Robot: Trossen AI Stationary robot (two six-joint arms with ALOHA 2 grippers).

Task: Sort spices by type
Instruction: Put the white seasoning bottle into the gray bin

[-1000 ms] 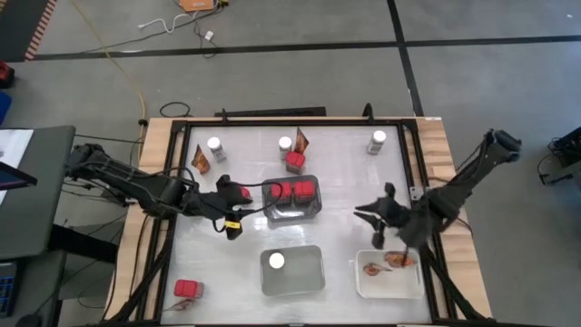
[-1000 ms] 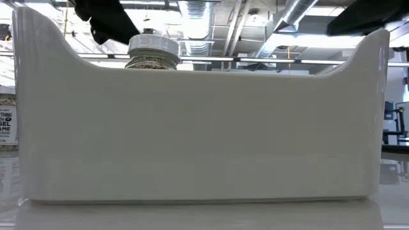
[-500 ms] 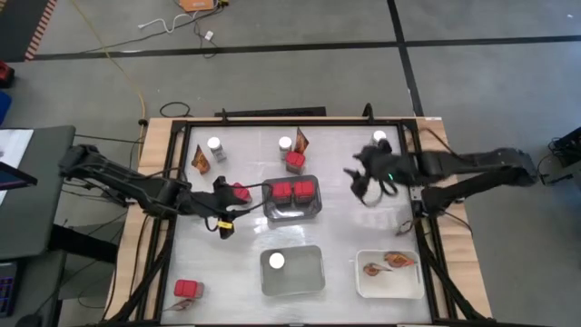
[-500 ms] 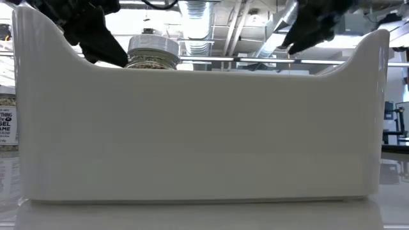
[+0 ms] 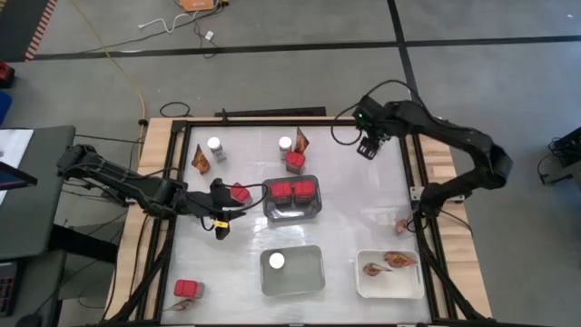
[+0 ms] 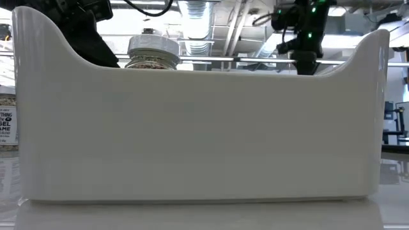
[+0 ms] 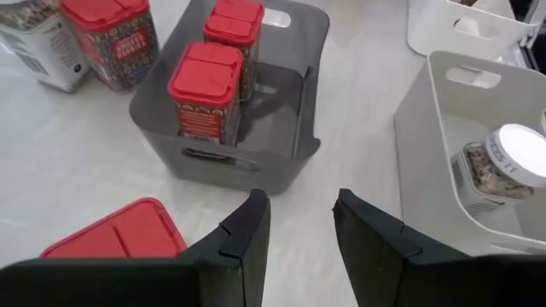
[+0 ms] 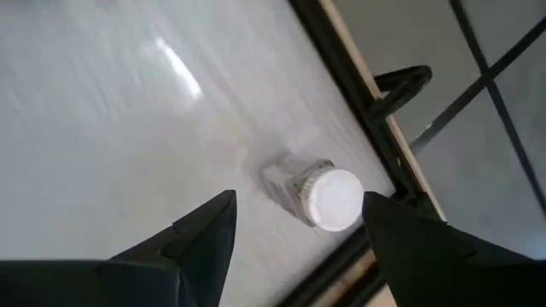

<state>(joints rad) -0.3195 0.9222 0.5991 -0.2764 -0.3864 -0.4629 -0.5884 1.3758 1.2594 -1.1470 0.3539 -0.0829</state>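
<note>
Three trays sit on the table: a grey tray (image 5: 291, 198) just ahead of the left gripper (image 5: 224, 198), already holding two red containers (image 7: 205, 95), a larger pale tray (image 5: 292, 271) with one white-lidded jar (image 5: 276, 261) in it, and a white tray (image 5: 388, 272) with orange-brown packets, well away from both tools.

The right arm reaches to the far corner of the table, and the right gripper (image 8: 294, 223) hangs over a loose jar (image 8: 322, 195) there. Its fingers stand wide apart with the jar between and below them, nothing gripped. That jar looks like the step in hand: a pick-up headed for the pale tray with the other jar. The next move seems to call for lowering around the lid, closing, then carrying it across.

The left gripper holds its fingers partly apart and empty, with another red container (image 7: 119, 241) lying just beside them on the table. Moving it into the grey tray seems the likely job for that arm.

Two more jars, a red container and two packets wait along the far edge.
</note>
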